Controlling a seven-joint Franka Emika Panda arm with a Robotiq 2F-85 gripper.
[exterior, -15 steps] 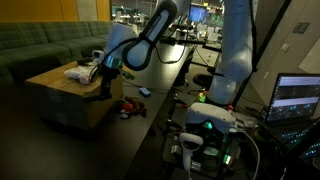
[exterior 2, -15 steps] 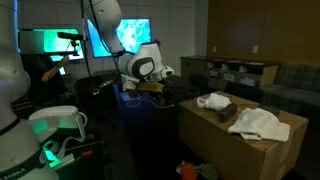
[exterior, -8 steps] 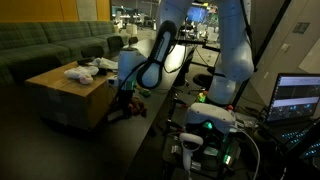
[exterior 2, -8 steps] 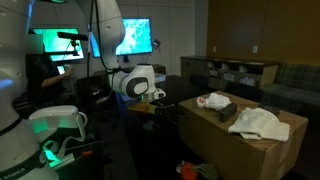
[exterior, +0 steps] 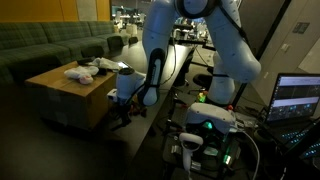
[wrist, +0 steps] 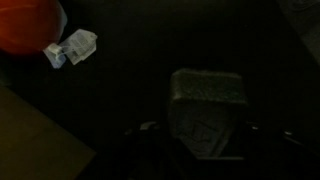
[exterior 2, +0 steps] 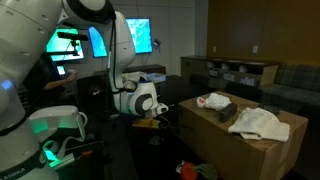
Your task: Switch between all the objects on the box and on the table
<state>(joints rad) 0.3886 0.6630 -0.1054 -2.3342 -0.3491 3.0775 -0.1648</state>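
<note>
My gripper [wrist: 203, 128] is shut on a brownish block-shaped thing [wrist: 205, 92], which fills the gap between the jaws. In both exterior views the gripper [exterior: 125, 103] [exterior 2: 155, 122] hangs low over the black table [wrist: 265, 55], just beside the tan box [exterior: 60, 100] [exterior 2: 250, 152]. A red soft thing [wrist: 30, 22] and a small white and blue piece [wrist: 72, 47] lie on the table ahead of the gripper. White rags [exterior: 80, 71] [exterior 2: 257, 122] and a black block [exterior 2: 226, 110] rest on the box top.
A green sofa [exterior: 40, 40] stands behind the box. Monitors [exterior 2: 130, 35] and a laptop [exterior: 298, 98] sit around the robot base [exterior: 210, 125]. A corner of the box [wrist: 30, 145] shows close to the gripper in the wrist view.
The arm has come down beside the box towards the table, carrying the brownish block. The jaws have kept the same hold.
</note>
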